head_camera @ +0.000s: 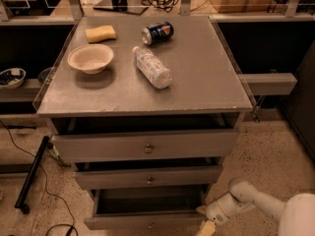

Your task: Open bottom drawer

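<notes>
Flat grey metal cabinet top (206,82), viewed from above its front edge. Four things lie on it, all apart from one another. Yellow rectangular sponge (101,33) at 11 o'clock, near the far left corner. Shallow beige round bowl (90,58), upright, at 9 o'clock. Dark blue drink can (157,33), on its side, at 12 o'clock. Clear plastic bottle (152,67), on its side, near the centre. Gripper (206,227) at 5 o'clock, below the top, close to the speckled floor (275,156).
</notes>
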Robot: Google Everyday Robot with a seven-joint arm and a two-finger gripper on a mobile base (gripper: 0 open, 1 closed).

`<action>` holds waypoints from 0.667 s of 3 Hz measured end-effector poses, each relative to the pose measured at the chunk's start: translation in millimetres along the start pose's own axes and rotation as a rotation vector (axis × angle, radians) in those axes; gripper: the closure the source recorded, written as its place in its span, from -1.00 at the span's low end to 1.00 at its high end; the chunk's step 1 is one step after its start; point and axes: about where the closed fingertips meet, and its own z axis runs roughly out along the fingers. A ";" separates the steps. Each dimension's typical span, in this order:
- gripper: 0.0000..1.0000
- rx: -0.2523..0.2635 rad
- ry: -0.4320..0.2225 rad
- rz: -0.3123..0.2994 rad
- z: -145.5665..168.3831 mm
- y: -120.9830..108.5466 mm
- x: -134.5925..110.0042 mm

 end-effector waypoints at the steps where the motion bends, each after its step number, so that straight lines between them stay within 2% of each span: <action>1: -0.15 0.000 0.000 0.000 0.0 -0.2 -0.1; 2: 0.31 0.000 0.000 0.000 0.0 -0.2 -0.1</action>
